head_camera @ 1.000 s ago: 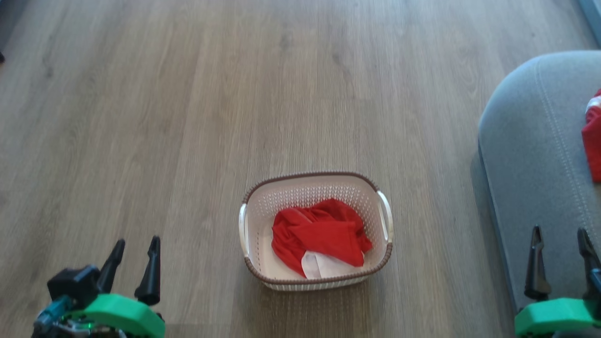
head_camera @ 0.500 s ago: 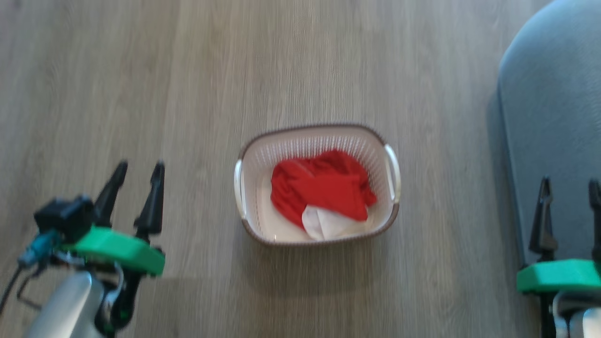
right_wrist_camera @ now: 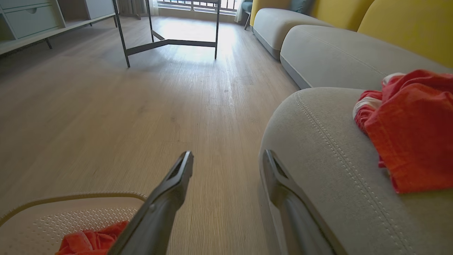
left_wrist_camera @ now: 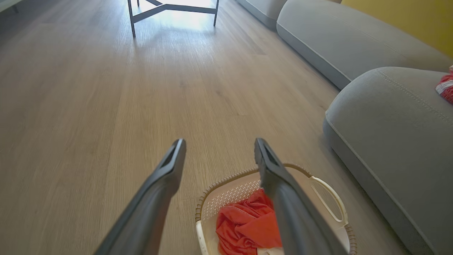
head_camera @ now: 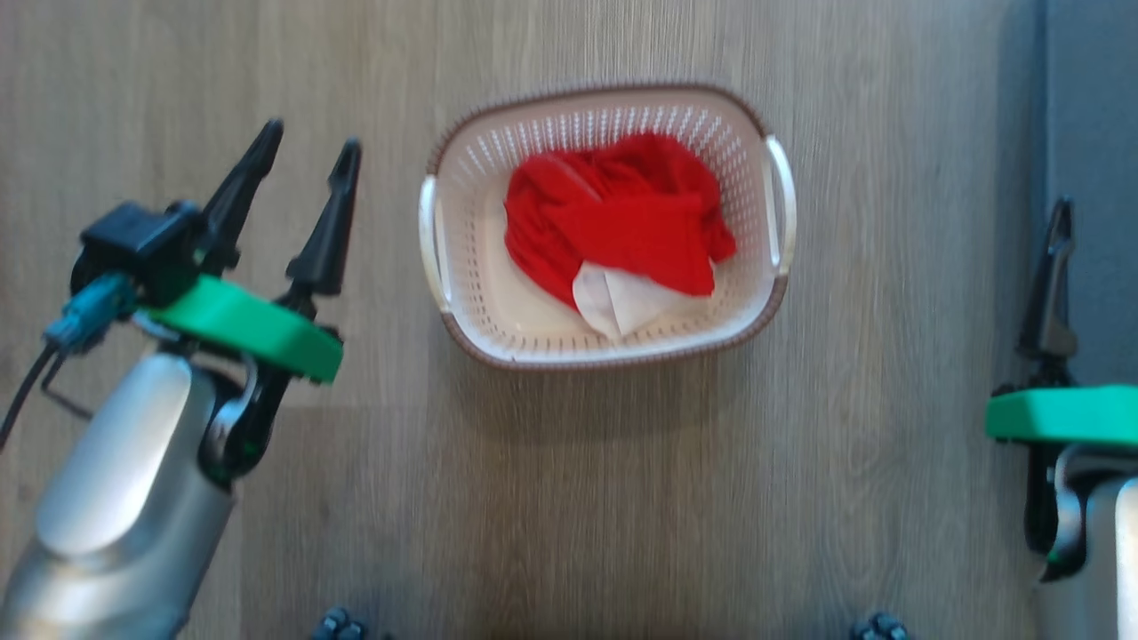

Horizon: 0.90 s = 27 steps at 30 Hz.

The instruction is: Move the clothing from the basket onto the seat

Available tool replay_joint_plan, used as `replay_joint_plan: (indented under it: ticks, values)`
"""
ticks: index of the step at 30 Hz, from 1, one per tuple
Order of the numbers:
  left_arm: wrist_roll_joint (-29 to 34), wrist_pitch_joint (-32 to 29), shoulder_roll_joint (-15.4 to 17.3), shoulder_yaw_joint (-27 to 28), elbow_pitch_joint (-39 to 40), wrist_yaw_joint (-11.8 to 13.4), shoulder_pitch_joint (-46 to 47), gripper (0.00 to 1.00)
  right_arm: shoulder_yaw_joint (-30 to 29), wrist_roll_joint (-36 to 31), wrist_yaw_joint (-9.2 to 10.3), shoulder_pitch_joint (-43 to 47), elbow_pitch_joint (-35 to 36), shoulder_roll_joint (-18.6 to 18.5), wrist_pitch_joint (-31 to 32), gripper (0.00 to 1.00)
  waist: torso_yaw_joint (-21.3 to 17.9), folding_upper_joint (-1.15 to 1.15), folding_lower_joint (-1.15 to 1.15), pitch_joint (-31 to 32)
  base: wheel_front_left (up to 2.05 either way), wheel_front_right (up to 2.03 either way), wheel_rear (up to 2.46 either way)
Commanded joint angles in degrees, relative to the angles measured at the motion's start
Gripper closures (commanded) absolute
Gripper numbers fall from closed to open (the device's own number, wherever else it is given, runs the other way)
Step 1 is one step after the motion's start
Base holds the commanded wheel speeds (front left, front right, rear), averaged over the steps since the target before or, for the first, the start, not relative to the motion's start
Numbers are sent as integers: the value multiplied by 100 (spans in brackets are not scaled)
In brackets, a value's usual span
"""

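Both claws hang spread wide and empty: left gripper (head_camera: 311, 140) just beside the basket (head_camera: 613, 360), right gripper (right_wrist_camera: 227, 154) at the seat (right_wrist_camera: 318, 141) edge. Clothing (head_camera: 613, 213) is bunched in the basket, with another red piece (right_wrist_camera: 414, 131) on the seat. Open wood floor (right_wrist_camera: 106, 117) beyond, table legs (right_wrist_camera: 191, 43) way back.

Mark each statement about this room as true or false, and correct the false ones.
1. The basket stands on the wooden floor. True.
2. The basket is empty. False: red clothing lies in it.
3. The left pincer is shut on cloth. False: it is open and holds nothing.
4. A red garment lies on the grey seat. True.
5. The right pincer is open. True.
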<state>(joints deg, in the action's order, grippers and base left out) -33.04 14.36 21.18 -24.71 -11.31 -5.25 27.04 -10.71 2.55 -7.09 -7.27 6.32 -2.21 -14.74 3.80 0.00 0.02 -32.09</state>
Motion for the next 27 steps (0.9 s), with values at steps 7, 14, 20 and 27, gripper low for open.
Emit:
replay_joint_plan:
  ticks: [7,14,20,27]
  values:
    - [243,-63,70,-104,1,-107,881,0,244,145,-40,-312,204,-66,-26,0,-298,0,-2,-904,0,0,0]
    - [473,-410,-80,-527,-102,-156,1631,0,341,299,-40,-556,284,-66,-26,0,-649,0,-2,-1474,0,0,0]
    - [762,-878,-258,-912,-373,-158,2235,0,483,468,-40,-690,366,-66,-26,0,-1027,0,-2,-1783,0,0,0]
    - [1136,-1715,-402,-1337,-1023,-36,2756,0,601,825,-40,-602,486,-66,-26,0,-1552,0,-2,-2066,0,0,0]
